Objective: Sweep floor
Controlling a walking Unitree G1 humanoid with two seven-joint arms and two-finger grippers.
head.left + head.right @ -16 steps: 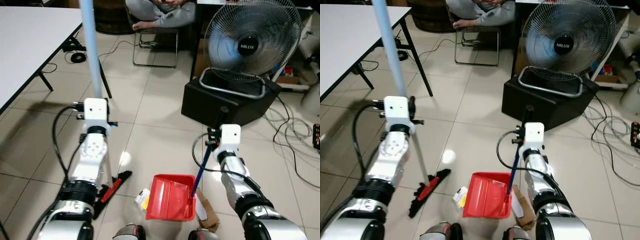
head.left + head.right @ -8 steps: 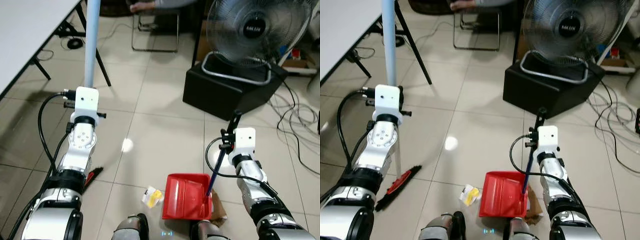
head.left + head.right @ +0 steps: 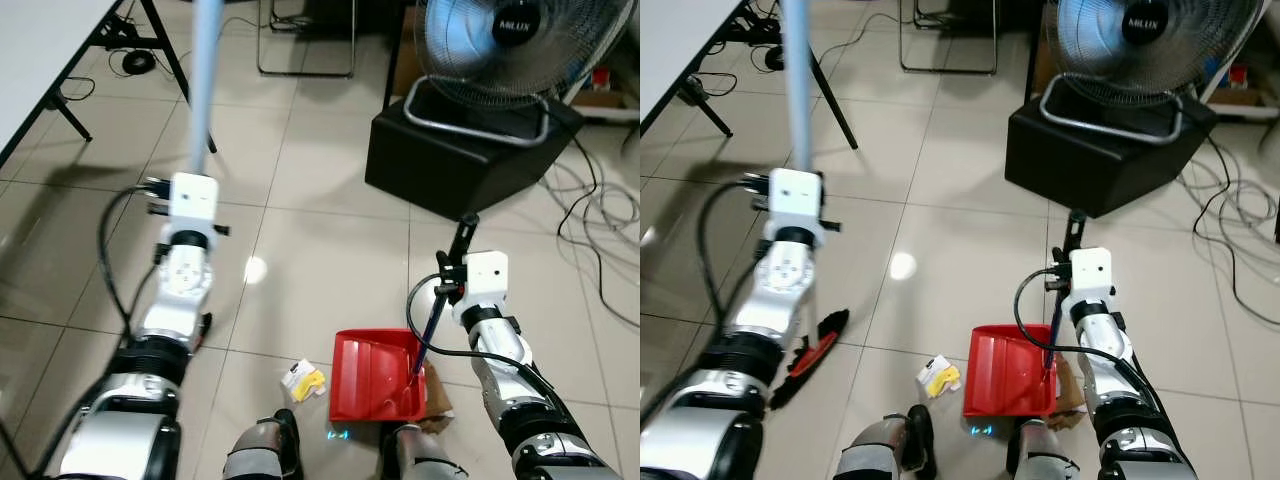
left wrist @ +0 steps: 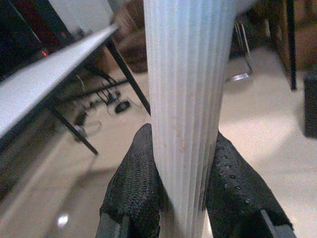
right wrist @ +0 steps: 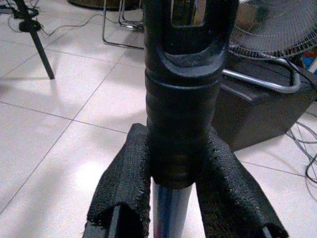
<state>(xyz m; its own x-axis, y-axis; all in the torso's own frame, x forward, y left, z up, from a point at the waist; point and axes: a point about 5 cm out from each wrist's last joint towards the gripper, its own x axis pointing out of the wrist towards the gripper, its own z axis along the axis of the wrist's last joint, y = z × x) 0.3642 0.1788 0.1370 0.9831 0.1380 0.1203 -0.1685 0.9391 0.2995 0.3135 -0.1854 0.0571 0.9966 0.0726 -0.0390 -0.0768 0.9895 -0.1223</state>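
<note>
The long pale blue ribbed broom pole (image 3: 205, 80) runs off the top edge. The red and black broom head (image 3: 812, 357) is partly hidden behind the left arm. The crumpled brown paper scrap (image 3: 1072, 385) peeks out from behind the red plastic dustpan (image 3: 378, 375). The small yellow and white wrapper (image 3: 305, 380) is too small to read.

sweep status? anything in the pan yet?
Done: both tools are gripped. Left gripper is shut on the broom handle; right gripper is shut on the dustpan handle, and the red dustpan sits on the tiles. In hand: the broom head is down on the floor, left of the pan. Left: the yellow-and-white scrap lies outside the pan, beside its left edge.
</note>
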